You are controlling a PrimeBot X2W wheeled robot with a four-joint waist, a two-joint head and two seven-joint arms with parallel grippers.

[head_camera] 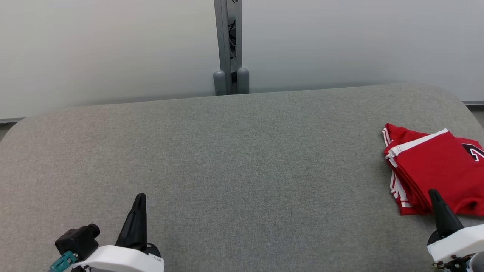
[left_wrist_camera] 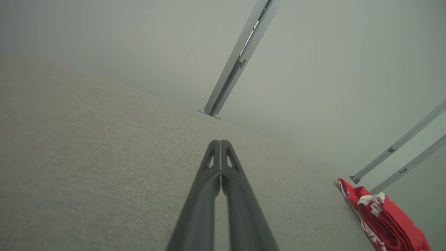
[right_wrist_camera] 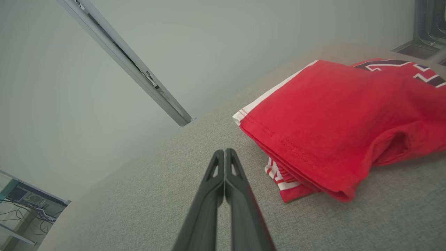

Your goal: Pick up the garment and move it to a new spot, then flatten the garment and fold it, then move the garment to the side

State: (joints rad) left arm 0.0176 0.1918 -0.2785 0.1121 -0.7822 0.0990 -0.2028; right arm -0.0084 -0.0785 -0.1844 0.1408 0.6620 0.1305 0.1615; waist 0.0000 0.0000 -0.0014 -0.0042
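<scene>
The garment (head_camera: 435, 166) is showing bright red, with white stripes along its edges and a black mark lined in white. The table (head_camera: 227, 170) under it is looking grey. The right gripper (head_camera: 433, 193) beside it is looking black.

Garment (head_camera: 438, 166) runs off the right edge — its black marking (head_camera: 475, 152) unreadable.
</scene>
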